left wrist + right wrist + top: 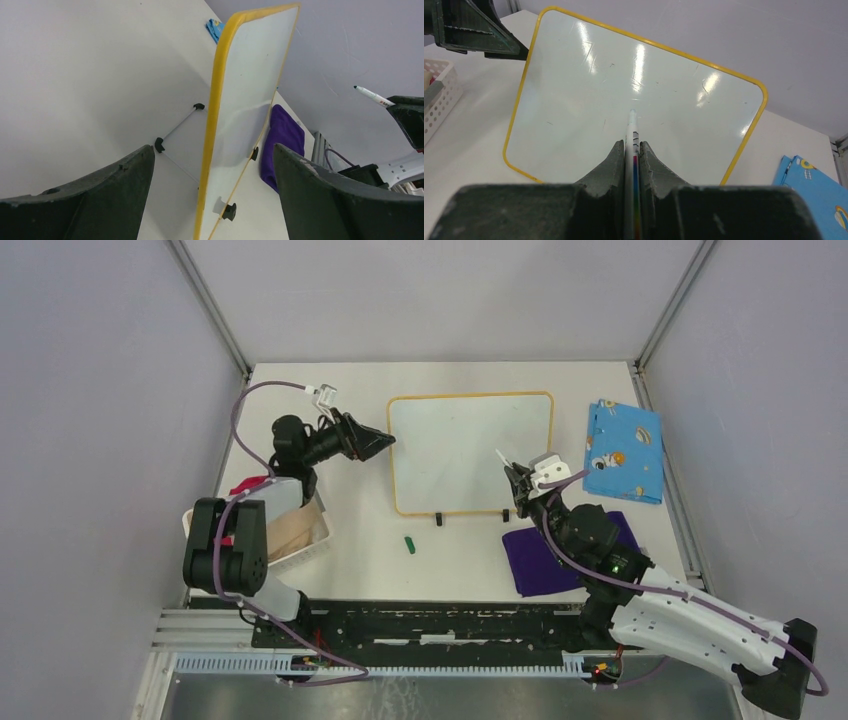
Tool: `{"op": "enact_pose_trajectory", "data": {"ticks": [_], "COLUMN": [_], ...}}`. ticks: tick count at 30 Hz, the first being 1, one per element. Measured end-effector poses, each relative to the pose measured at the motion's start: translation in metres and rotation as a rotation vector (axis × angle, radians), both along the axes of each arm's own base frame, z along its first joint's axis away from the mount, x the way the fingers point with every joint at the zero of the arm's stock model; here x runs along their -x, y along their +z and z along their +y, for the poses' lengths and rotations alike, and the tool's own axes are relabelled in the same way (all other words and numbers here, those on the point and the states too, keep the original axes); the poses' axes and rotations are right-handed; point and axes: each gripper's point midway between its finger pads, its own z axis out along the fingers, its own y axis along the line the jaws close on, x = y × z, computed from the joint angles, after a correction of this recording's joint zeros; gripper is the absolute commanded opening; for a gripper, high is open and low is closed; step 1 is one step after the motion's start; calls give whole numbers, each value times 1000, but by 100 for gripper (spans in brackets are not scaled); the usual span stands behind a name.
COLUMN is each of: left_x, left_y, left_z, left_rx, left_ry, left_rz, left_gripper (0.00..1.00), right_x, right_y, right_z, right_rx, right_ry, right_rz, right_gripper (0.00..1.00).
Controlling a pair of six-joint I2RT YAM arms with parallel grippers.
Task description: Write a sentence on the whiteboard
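While our right gripper clamps tight on a thin white marker pen aimed at the yellow-rimmed glossy white whiteboard, which stands propped on the white table, our left gripper gapes wide at that board's left edge, holding nothing.

We read no text anywhere, print on the marker too small for us, whiteboard showing only glare and scuffs

Open bench runs near the whiteboard, broken only by a green cap; a basket crowds the left, a purple cloth the right.
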Motion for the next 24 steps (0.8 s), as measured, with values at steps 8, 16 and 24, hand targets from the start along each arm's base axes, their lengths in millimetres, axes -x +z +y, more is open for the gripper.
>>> {"op": "enact_pose_trajectory", "data": {"ticks": [8,16,24], "left_x": [4,9,24], "left_y": [-19,-28,-22], "left_z": [-10,-22,-38], "left_rx": [35,168,183], "left_ry": [-110,-212,-311], "left_rz": [6,39,20], "left_gripper": [77,70,67], "right_x": [-1,-2,-2], "right_y": [-2,-4,-4], "right_z": [4,8,7], "right_rx": [6,16,26], "right_ry": [13,20,19], "right_rz": [3,5,0], "right_gripper": [0,0,0]}}
